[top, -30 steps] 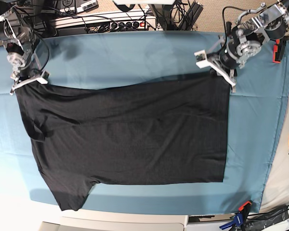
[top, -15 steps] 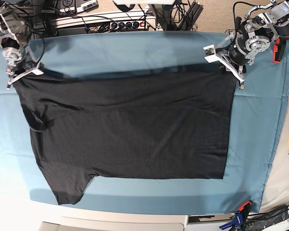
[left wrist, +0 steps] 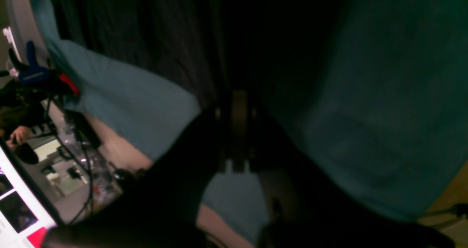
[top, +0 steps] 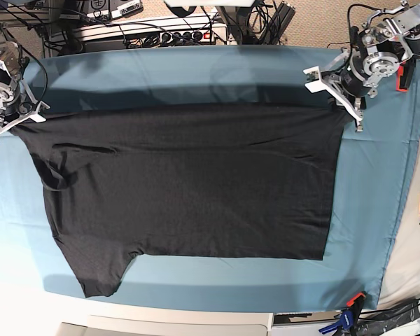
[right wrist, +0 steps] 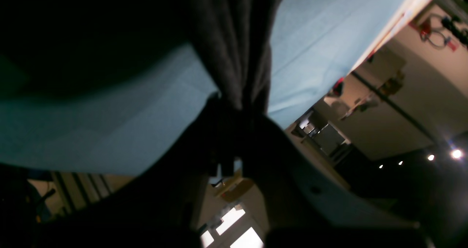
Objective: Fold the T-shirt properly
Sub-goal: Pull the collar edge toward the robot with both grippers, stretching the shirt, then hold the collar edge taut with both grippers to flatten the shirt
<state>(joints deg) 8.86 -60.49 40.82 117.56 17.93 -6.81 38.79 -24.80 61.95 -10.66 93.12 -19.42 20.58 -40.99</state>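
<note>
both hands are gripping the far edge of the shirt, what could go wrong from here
1. Each hand pinches only a corner of the T-shirt: right hand, left hand. Harder pulling might slip the fabric out.
2. The far edge looks stretched taut between them, so uneven motion may skew the fold.
3. Wrinkles by the near-left sleeve may get folded in.
4. The teal table cloth could drag along.

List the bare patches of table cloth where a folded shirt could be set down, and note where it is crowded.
Bare table cloth lies in a far strip between the T-shirt and the cables, and a right strip. Crowded: both far corners, where the left gripper and right gripper hold the shirt.
</note>
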